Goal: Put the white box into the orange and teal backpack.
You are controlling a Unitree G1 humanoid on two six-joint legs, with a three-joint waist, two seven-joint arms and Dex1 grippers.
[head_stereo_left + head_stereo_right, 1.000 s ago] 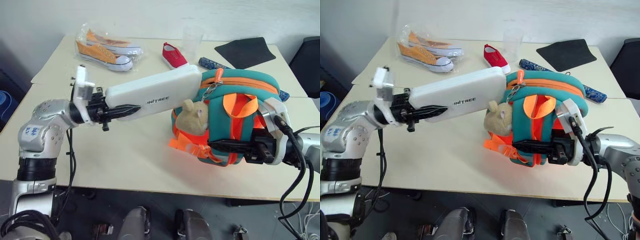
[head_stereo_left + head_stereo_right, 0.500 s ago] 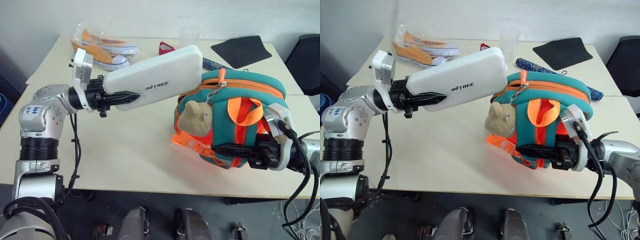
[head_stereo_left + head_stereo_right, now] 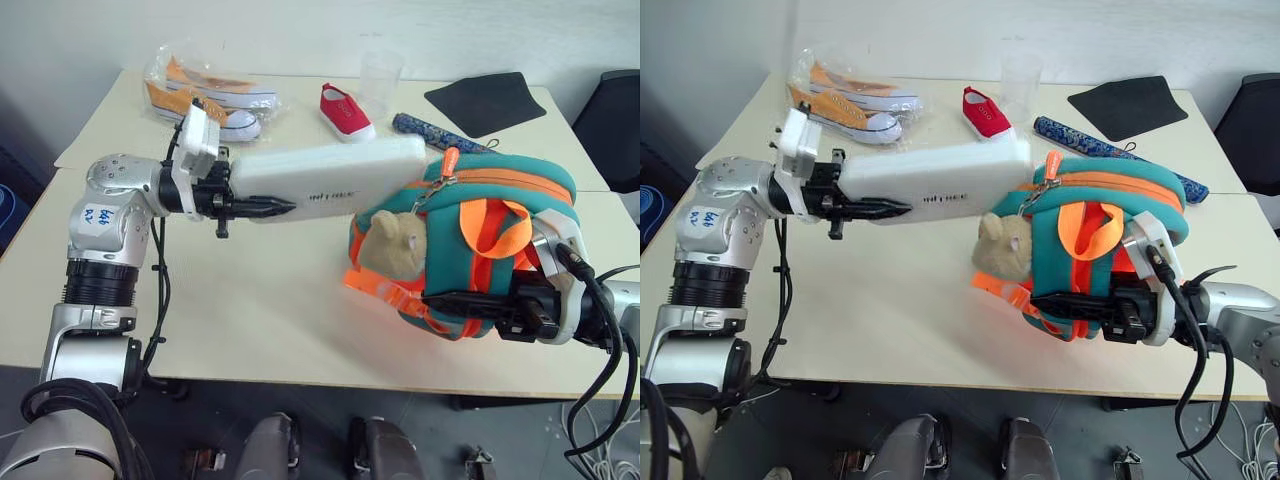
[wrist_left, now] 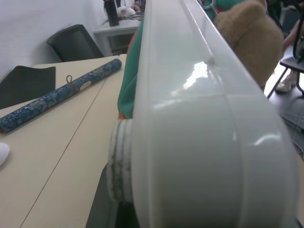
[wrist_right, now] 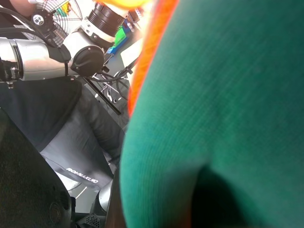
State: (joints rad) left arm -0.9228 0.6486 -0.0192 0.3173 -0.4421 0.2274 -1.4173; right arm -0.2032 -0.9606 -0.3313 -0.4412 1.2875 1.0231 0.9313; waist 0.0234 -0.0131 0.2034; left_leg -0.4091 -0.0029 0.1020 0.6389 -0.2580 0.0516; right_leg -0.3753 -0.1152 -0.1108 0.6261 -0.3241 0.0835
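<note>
Looks like a robotics lab or office test room: plain white wall, pale beige laminate worktop [image 3: 250, 310] strewn with props like bagged orange canvas sneakers [image 3: 205, 95], a black office chair [image 3: 615, 120] at far right.

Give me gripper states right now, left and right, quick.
Left gripper: shut on the white box, held level toward the orange and teal backpack.
Right gripper: shut on the backpack's lower edge.

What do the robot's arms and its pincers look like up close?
Silvery metal segments with black ribbed joints and loose black cables alongside. The left arm has a blue handwritten sticker. Each wrist has a white block; the left gripper and right gripper have thin black fingers.
</note>
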